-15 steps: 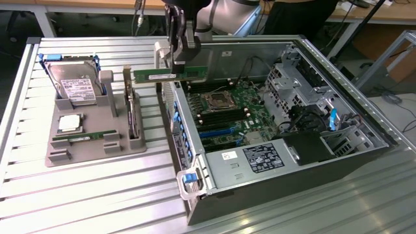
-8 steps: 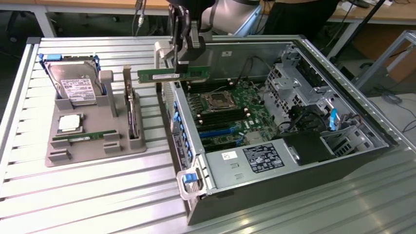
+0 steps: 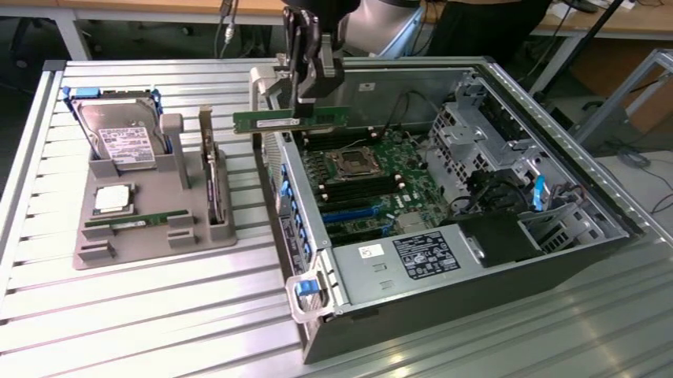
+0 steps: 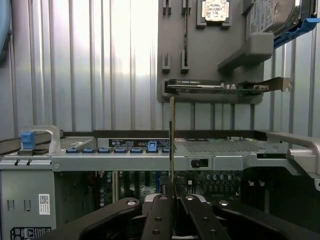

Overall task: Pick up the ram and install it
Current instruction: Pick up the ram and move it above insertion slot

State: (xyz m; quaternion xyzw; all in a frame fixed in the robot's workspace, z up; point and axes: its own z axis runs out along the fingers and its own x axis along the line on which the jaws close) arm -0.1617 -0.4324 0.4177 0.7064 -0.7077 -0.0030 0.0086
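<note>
Black pincer (image 4: 172,200) is closest to the wrist lens, pinched narrow on the long thin green circuit-board ram stick (image 4: 172,140), which is seen edge-on there. Grip is on the top edge, roughly mid-length.

The ram stick hangs level in the air, clear of everything. It's over the open grey metal computer case (image 3: 399,83), at the side wall on the exterior view's left. One end overhangs outside that wall. It's not over the slots.

Risks as I read them:
- Small pinch on a thin edge. Any off-centre push could pivot the stick in the fingers, so one end seats and the other rides high.
- If it goes down without moving inboard, the overhanging end could clip the wall with the row of blue plastic tabs (image 4: 120,149).
- The dark memory slots sit beside the square silver CPU socket (image 3: 347,163) on the green motherboard (image 3: 395,185). Can't make out whether the latches are open or which way the notch faces. If either is wrong, pressing loads the board and the stick.
- Black cables (image 3: 405,110) hang near the socket and could snag.

The grey moulded parts holder (image 3: 147,240) sits on the ribbed aluminium worktop (image 3: 158,315). It carries the silver hard drive with blue rails (image 3: 121,138) and the square silver processor chip (image 3: 113,198). It's well apart, so no hazard.
</note>
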